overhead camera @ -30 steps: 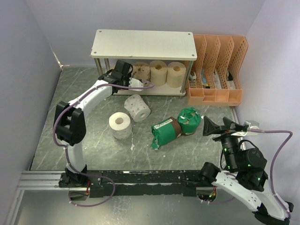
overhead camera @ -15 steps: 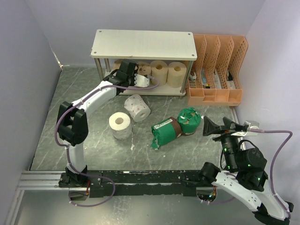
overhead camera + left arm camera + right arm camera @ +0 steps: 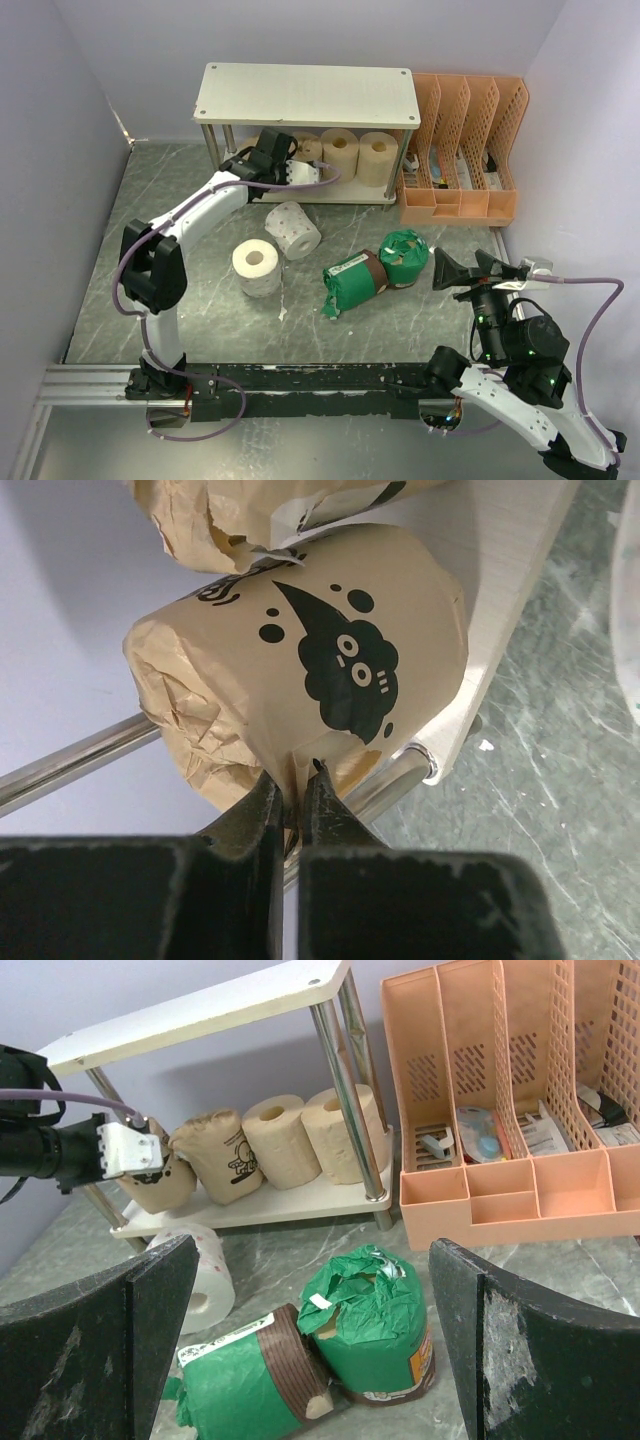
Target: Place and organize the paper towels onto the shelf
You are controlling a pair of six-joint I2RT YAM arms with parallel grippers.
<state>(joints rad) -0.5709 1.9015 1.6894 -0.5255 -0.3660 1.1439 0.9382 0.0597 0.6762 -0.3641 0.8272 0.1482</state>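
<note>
Tan printed roll lay at the left end of the shelf's lower board, directly ahead of my left pincer, which pinched a fold of its wrapper. Over the previous second that arm had swung rightward; my right pincer stayed wide.

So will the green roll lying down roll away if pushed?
Probably: the lying green-wrapped roll is a cylinder on its side, though the other green-wrapped roll beside it may block it. Its crinkly plastic wrap looks slippery, and likely squashes when gripped.

Robot lab cell: bare partition walls
</note>
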